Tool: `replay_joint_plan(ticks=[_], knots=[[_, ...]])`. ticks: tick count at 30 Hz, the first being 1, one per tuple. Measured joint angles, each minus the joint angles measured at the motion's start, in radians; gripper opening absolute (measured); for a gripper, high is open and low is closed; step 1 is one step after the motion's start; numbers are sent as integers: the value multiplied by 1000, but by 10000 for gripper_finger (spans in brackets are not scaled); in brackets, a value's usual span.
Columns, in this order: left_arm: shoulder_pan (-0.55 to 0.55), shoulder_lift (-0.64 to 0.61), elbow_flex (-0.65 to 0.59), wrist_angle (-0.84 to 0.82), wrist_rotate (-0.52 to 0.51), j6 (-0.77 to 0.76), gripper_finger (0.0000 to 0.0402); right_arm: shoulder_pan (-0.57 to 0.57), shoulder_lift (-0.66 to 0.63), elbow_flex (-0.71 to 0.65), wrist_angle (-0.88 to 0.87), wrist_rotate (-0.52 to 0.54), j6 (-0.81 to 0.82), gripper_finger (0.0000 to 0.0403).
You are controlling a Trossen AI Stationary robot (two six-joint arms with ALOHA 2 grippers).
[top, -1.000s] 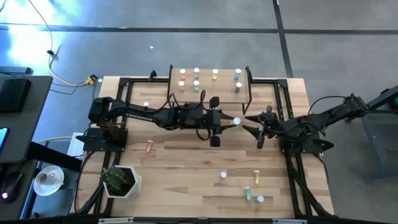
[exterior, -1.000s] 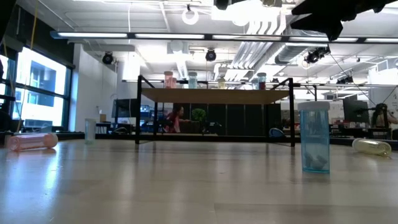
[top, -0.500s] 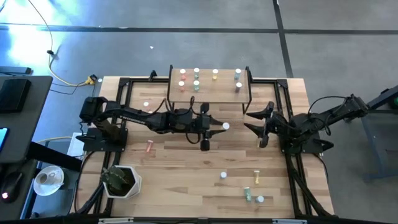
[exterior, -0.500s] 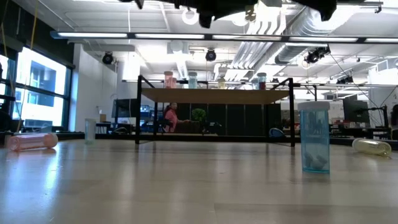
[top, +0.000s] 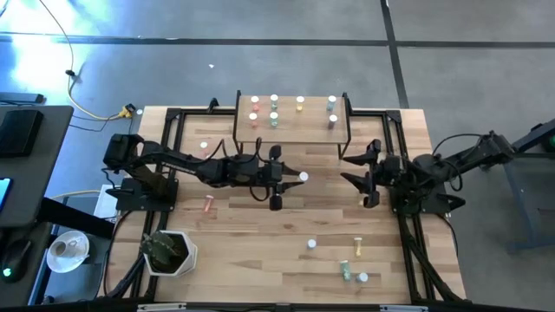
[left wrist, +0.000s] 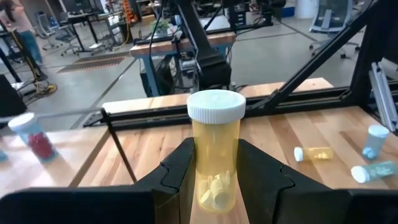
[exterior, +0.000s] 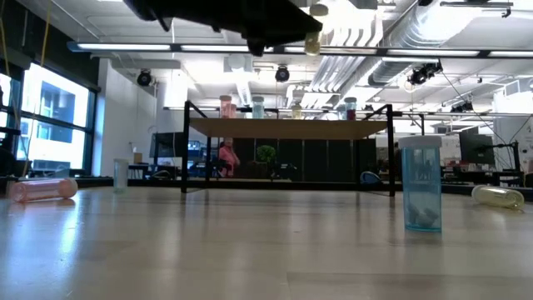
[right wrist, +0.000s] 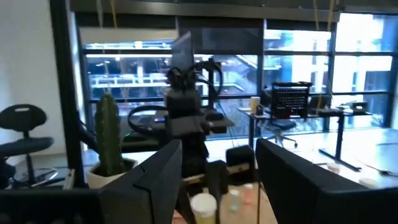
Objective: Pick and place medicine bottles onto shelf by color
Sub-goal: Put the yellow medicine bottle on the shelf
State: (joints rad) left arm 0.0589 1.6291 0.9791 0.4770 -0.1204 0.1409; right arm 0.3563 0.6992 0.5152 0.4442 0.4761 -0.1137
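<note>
Yellow bottle (left wrist: 216, 155) with white pills, clamped upright in left gripper (left wrist: 214, 177)

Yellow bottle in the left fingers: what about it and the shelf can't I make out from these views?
- Yellow bottle: its base shows between the left gripper's fingers in the left wrist view.
- High view: only its white cap shows; the body is too small to see.
- Low view: the dark arm covers only its middle.
- Shelf: bottle colours there are too small to be sure of.
</note>
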Motion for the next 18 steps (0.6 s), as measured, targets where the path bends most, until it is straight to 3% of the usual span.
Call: replay_joint_plan(ticks=[8,18], knots=[[0,0,-93,54,-24,-27,94,-70,64,0,31,-31,-25,198],[0,0,-121,122,-23,-37,94,-158,209,0,152,-231,63,198]])
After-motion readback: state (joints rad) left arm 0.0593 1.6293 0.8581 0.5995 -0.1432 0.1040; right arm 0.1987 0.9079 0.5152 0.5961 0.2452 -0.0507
